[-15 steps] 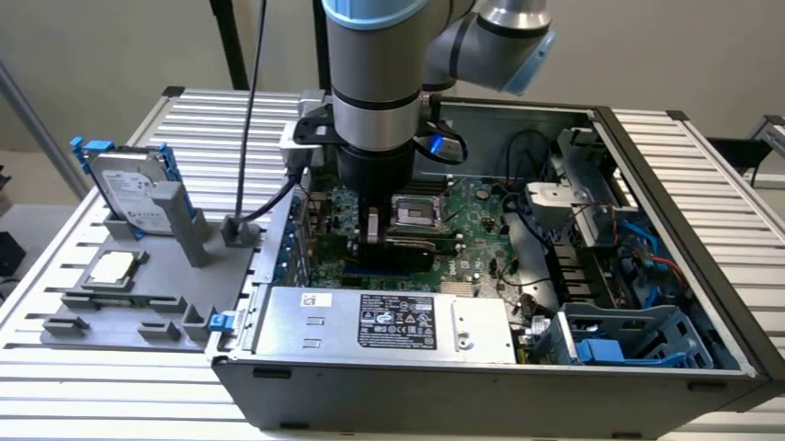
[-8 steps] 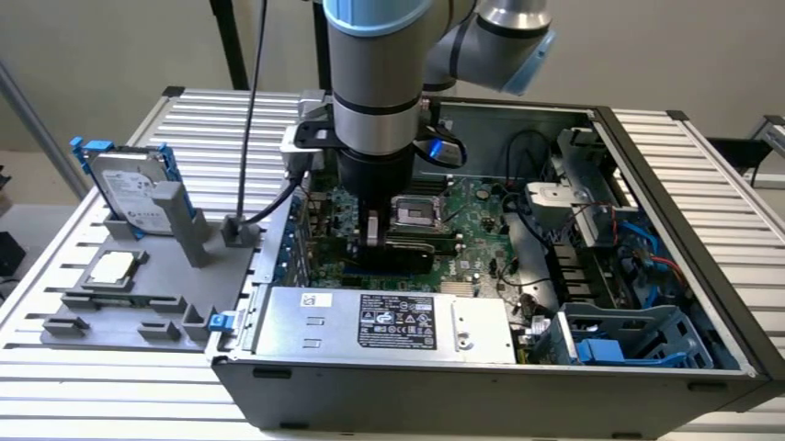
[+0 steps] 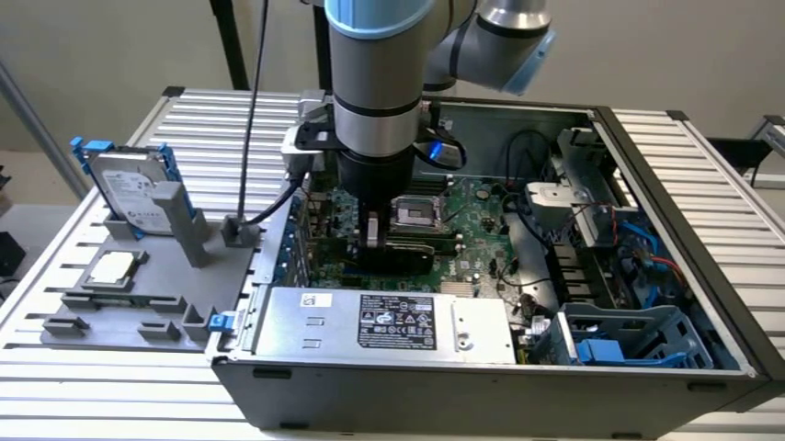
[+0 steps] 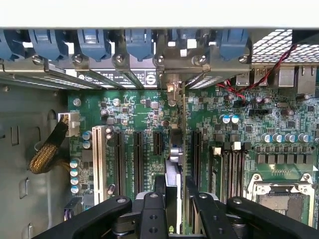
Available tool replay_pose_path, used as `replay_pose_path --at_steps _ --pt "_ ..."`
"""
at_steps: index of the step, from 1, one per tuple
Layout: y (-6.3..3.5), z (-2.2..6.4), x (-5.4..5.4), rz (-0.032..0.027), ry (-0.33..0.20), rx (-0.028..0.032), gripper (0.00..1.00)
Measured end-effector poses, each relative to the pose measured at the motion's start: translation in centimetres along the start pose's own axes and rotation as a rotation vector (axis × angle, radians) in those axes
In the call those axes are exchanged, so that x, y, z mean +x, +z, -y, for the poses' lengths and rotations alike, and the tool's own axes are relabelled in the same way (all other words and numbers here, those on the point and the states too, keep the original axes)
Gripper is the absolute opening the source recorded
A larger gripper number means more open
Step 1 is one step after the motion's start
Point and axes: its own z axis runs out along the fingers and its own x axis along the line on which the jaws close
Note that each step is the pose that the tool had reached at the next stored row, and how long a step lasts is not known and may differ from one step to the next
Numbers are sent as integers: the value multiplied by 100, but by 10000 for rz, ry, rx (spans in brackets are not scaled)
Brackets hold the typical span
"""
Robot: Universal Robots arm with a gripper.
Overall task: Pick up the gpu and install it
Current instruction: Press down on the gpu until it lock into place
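While lowered inside computer case [image 3: 687,303], fingers [image 4: 153,214] clamp gpu [image 4: 175,164] edge-on over motherboard [image 4: 144,107] slots.

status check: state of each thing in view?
gpu: held edge-on in the hand, standing over the motherboard slots
hand: shut on the gpu, down inside the case
computer case: side open, lying flat
hard drive: upright in its holder outside the case
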Motion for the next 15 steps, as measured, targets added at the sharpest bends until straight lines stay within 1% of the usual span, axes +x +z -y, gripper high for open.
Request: replay_pose_path --at_steps 2,3,4,5,8,10,15 --pt "7 -3 -2 23 2 -32 26" --pt "12 -3 -4 31 4 -26 27" --pt "11 -2 -2 22 3 -29 27" --pt "7 0 -2 14 -1 -40 33" --pt "-30 -1 -2 10 0 -72 33" --pt "-108 1 -3 7 0 -98 33" --pt "-333 7 -9 5 1 -137 33"
